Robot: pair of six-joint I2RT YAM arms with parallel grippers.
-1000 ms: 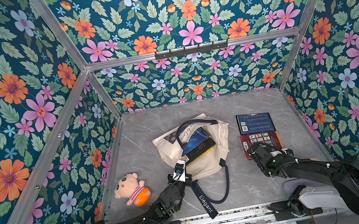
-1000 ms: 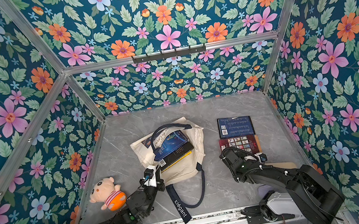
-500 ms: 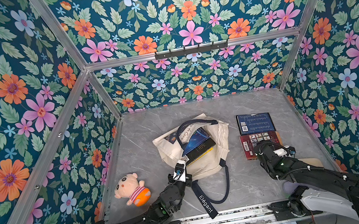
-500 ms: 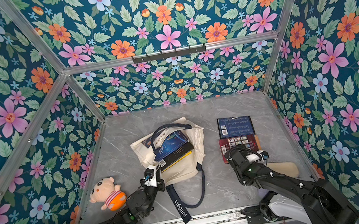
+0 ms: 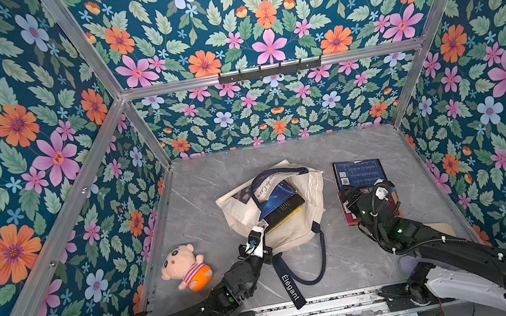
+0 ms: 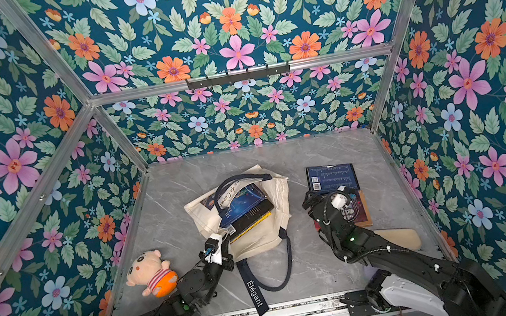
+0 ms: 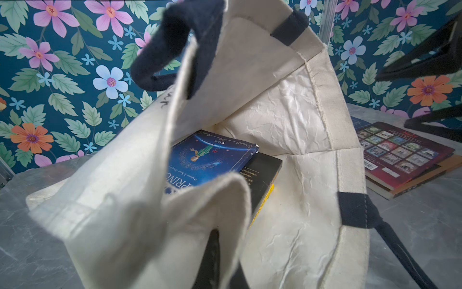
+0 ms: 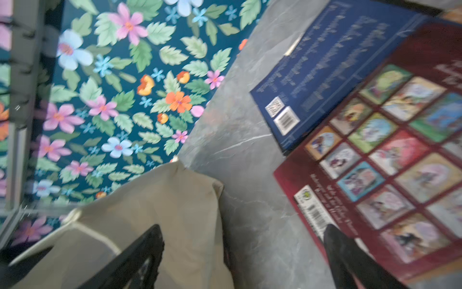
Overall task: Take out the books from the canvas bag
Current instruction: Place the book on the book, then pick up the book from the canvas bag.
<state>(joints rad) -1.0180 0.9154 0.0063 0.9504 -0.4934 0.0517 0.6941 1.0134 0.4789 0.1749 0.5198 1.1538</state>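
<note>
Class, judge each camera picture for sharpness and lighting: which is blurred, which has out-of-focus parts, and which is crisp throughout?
Right wrist view: smeared throughout, the print on the red book unreadable. Left wrist view: the near fold of the canvas bag and its navy handle soft, the blue book inside sharp. Both top views: crisp, evenly lit, only faint shadows on the table.

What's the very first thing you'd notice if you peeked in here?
The bright flowered walls all around jump out first. Next comes the cream canvas bag lying in the middle of the grey table, with a blue book peeking out of its mouth. Then there's the pink plush doll, lying alone to the left of the bag.
</note>
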